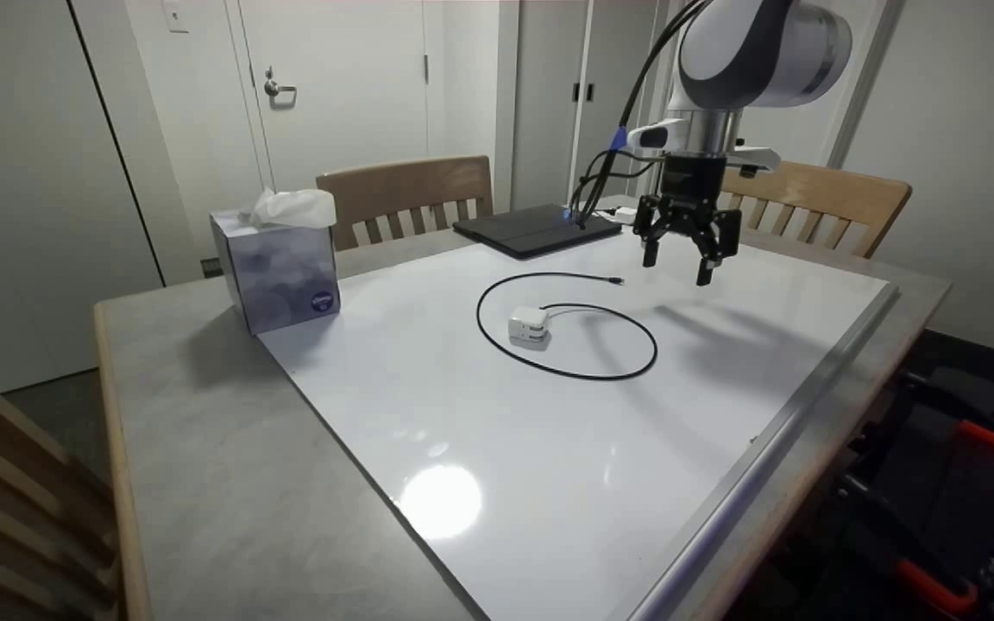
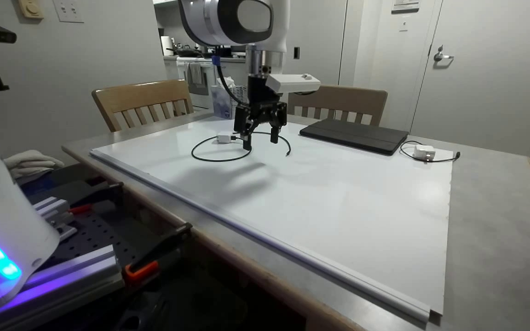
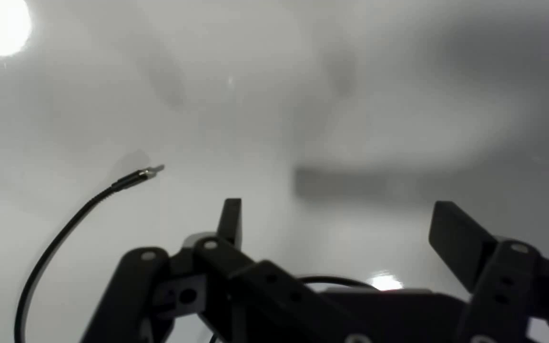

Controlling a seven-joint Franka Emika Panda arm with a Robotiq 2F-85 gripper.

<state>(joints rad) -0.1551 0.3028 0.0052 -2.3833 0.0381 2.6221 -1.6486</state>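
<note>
My gripper (image 1: 677, 263) hangs above a white board (image 1: 497, 431), fingers spread and nothing between them. In both exterior views a black cable (image 1: 600, 378) lies in a loop on the board, joined to a white charger block (image 1: 528, 324). The cable's free metal plug (image 3: 134, 179) rests left of the gripper (image 3: 337, 209) in the wrist view, apart from the fingers. Part of the cable (image 3: 334, 280) passes behind the gripper's body there, and the charger is hidden. From another side, the gripper (image 2: 261, 139) stands in front of part of the cable loop (image 2: 214, 160).
A flat black case (image 2: 354, 134) lies at the board's edge, beside a second white charger (image 2: 424, 152) with a black cable. A tissue box (image 1: 281, 272) stands on a table corner. A raised metal rail (image 1: 756, 492) borders the board. Wooden chairs (image 1: 411, 190) surround the table.
</note>
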